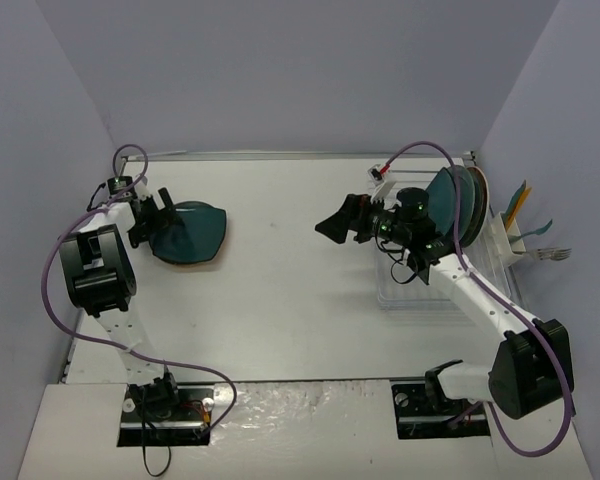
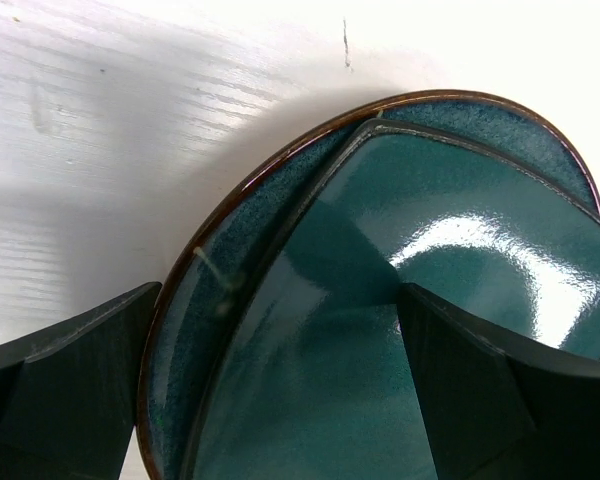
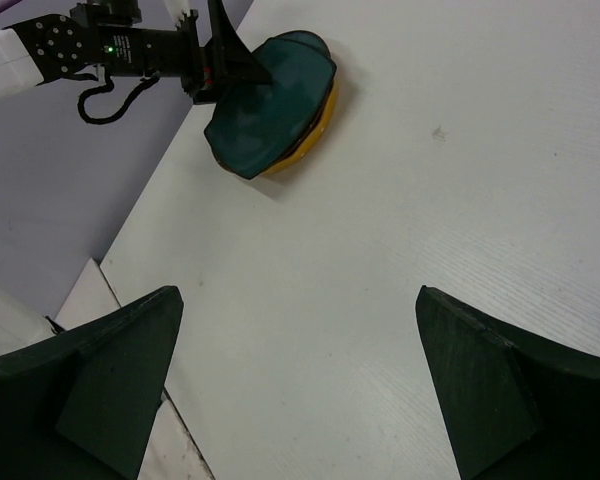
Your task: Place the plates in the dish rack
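Observation:
A stack of plates lies flat at the table's left. On top is a dark teal squarish plate point(image 1: 192, 232) point(image 2: 400, 300) point(image 3: 270, 100). Under it is a round blue-teal plate point(image 2: 220, 270) with a brown rim. An orange-yellow plate point(image 3: 315, 135) shows at the bottom. My left gripper point(image 1: 152, 222) point(image 2: 278, 300) is open and straddles the stack's left edge, one finger point(image 2: 70, 390) off the plates, the other finger point(image 2: 500, 390) over the squarish plate. The dish rack point(image 1: 405, 292) stands at the right with teal plates point(image 1: 455, 205) upright in it. My right gripper point(image 1: 342, 222) point(image 3: 300, 300) hangs open over bare table.
A utensil holder point(image 1: 525, 238) with cutlery hangs on the rack's right side. Grey walls close in the table at the left, back and right. The right arm's forearm reaches across the rack. A purple cable loops over each arm.

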### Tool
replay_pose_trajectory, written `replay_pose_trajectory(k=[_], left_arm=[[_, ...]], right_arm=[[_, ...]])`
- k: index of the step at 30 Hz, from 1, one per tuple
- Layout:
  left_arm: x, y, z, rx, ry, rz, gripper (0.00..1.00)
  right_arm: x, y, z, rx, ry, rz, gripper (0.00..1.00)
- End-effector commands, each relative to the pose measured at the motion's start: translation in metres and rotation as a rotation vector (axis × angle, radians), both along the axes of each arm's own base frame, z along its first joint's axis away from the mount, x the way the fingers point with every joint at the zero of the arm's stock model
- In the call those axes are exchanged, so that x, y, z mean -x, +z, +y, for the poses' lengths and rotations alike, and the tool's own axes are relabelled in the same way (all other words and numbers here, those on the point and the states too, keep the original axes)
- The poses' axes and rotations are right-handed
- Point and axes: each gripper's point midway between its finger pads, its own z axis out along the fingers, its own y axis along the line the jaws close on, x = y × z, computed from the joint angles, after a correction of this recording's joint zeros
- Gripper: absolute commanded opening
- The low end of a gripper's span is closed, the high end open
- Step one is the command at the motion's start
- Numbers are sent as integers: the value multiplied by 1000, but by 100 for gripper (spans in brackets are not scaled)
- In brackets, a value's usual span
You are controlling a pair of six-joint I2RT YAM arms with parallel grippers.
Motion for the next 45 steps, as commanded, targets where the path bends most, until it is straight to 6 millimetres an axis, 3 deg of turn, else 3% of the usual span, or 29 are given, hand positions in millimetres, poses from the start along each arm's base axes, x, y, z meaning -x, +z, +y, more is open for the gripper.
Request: replay_pose_trajectory(k=[1,11,19,22,28,31,36,39,45], left_arm=[[-10,24,-42,58,-104,-81,97],[26,13,-182,177,-202,-42,97],[60,16,-244,205,-273,-26,97],[70,23,-242,204,-237,-24,97],[76,69,-205,54,-154,-80,97],[77,90,-200,43,-143,-112,97],[87,107,-198,51,-138,-128,97],[101,119,-191,27,-156,-159,97],[139,123,-167,-74,-188,-181,97]], right_arm=[[-7,21,10,-46,17,-87,100],[-10,9,22,-33,1,-58,100],[-14,-8,18,-9,-74,-17,100],[-19,-15,11,17,-130,8,100],[-33,-28,0,57,-235,43,100],[-42,-36,4,87,-243,54,99],[-57,-64,17,155,-244,142,88],[-64,-74,30,154,-238,186,80],[-76,-108,45,153,-278,286,68]])
